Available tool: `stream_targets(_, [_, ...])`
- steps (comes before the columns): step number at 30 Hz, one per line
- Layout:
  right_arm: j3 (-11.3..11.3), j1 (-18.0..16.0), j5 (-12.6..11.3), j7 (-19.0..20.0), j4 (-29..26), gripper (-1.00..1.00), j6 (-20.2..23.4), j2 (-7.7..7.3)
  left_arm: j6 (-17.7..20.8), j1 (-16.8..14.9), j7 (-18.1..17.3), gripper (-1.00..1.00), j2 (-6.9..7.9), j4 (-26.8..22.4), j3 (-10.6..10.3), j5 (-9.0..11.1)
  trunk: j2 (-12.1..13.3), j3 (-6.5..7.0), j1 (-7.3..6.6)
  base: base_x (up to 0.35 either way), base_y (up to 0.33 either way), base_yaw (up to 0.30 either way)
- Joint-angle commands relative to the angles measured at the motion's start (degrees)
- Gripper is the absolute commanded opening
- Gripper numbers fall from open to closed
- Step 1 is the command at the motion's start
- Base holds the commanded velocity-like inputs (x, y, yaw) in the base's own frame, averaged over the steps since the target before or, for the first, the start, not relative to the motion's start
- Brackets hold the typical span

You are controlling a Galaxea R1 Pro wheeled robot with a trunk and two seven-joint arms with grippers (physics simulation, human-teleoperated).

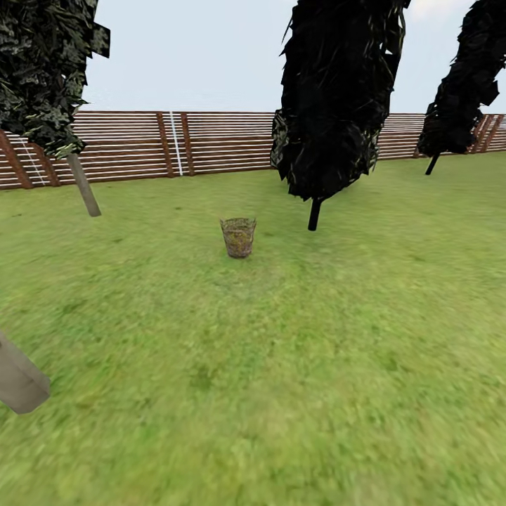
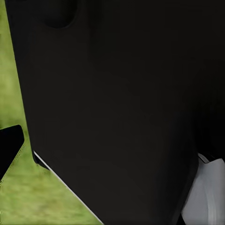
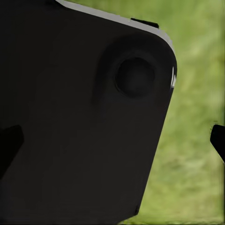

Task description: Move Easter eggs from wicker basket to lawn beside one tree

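Ahead of us, well beyond the reach of either set of jaws, the wicker basket [image 1: 238,237] stands upright on the lawn [image 1: 281,365], in the open between two trees. Something yellowish shows through its weave, but we cannot make out separate eggs at this range. Off to its left, nearer the fence [image 1: 211,140], a tree [image 1: 83,184] with a pale grey-beige trunk leans slightly under speckled dark leaves. To the basket's right and a little behind it stands a black cone-shaped tree [image 1: 337,98] on a thin dark stem, with another black tree [image 1: 460,91] farther right by the fence. A pale cylindrical shape [image 1: 20,379] cuts into the head view's lower left edge.

From each wrist camera we see a broad black panel [image 2: 117,103] of the robot's body close in front, with blurred grass beside it. Dark tips [image 3: 10,143] edge those views, yet we cannot tell how far either pair of jaws is parted, or whether they hold anything.
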Motion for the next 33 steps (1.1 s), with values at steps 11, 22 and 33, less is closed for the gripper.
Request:
stream_targets(11, [0.11, -0.03, 0.09, -0.34, 1.65, 1.00, -0.44, -0.11, -0.06, 0.03, 0.03, 1.00, -0.20, -0.12, 0.05, 0.07, -0.02, -0.04, 0.03, 0.338, 0.000, 0.000])
stream_targets(22, [0.35, -0.03, 0.69, -0.43, 1.25, 1.00, -0.54, -0.05, -0.15, 0.03, 0.82, 1.00, -0.25, -0.08, 0.05, 0.12, -0.02, -0.04, 0.03, 0.339, 0.000, 0.000])
stream_targets(33, [0.35, -0.03, 0.90, -0.43, 1.29, 1.00, -0.62, 0.00, -0.15, 0.03, 0.82, 1.00, -0.25, -0.03, 1.18, 0.12, -0.02, -0.04, 0.03, 0.339, 0.000, 0.000])
